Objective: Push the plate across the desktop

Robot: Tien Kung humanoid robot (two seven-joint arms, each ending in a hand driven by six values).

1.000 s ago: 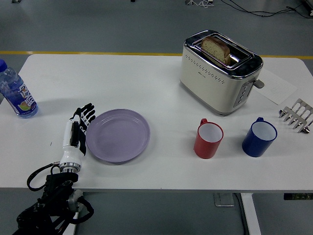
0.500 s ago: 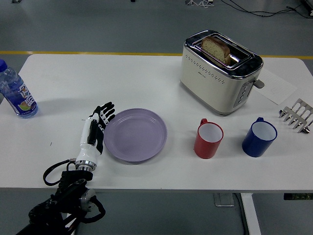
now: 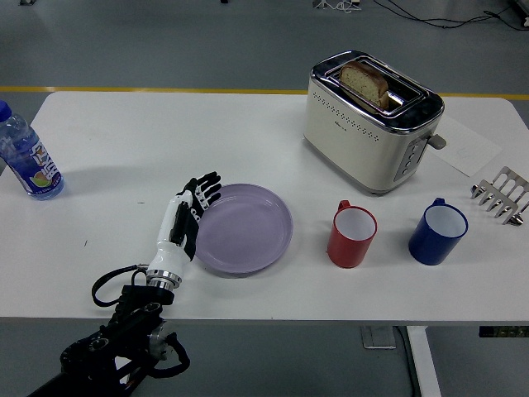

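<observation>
Your left robot hand (image 3: pixel 188 217) is held on its edge just above the front left of the white surface (image 3: pixel 165 132), fingers (image 3: pixel 207 184) straight and slightly spread, holding nothing. Its inner edge presses against the left rim of the lavender plate (image 3: pixel 244 229), and the fingertips reach along the plate's far-left curve. The black forearm (image 3: pixel 116 347) comes in from the lower left corner, with a loop of cable beside the wrist.

You can see the plate sitting flat and empty, a little left of the surface's middle and close to the near edge. Just to its right, apart from it, stands a red mug (image 3: pixel 352 235) with a white inside, handle turned toward the far side. Farther right is a blue mug (image 3: pixel 437 232), also white inside.

Beyond the mugs, toward the far right, a cream and chrome toaster (image 3: pixel 370 121) stands at an angle, a slice of bread (image 3: pixel 366 83) poking up from one slot. A sheet of paper (image 3: pixel 468 149) lies to its right, and a metal toast rack (image 3: pixel 502 194) sits at the right edge. At the far left edge you have a plastic water bottle (image 3: pixel 25 154) with a blue cap, upright and well apart from the hand.

Your right robot hand does not show in this view.
</observation>
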